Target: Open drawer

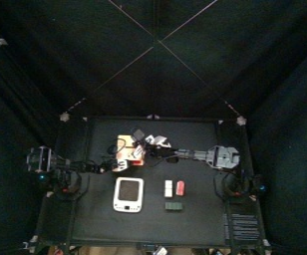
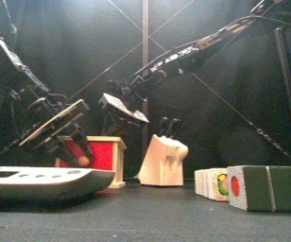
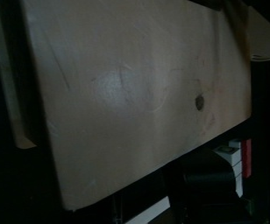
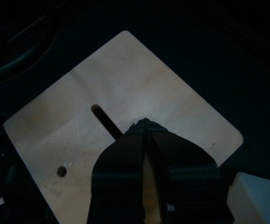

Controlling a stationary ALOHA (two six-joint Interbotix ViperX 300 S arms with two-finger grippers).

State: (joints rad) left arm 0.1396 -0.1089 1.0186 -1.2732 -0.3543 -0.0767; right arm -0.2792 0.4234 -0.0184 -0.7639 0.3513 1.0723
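The small box (image 1: 127, 151) stands behind the table's middle; its orange-red face (image 2: 104, 156) shows in the front view. The drawer (image 1: 153, 139) is in the box's front and has a red face. My right gripper (image 2: 170, 127) is shut at the top of the box. In the right wrist view its jaws (image 4: 145, 133) meet over a pale wood panel (image 4: 96, 83) with a slot. My left gripper (image 2: 75, 146) is at the box's front, by the drawer's knob. A wood panel (image 3: 114, 87) fills the left wrist view.
A flat white gadget (image 1: 130, 194) lies at the front left, also in the front view (image 2: 41, 181). Small red and white blocks (image 1: 176, 187) and a dark block (image 1: 173, 205) lie at the front right, large in the front view (image 2: 265, 187).
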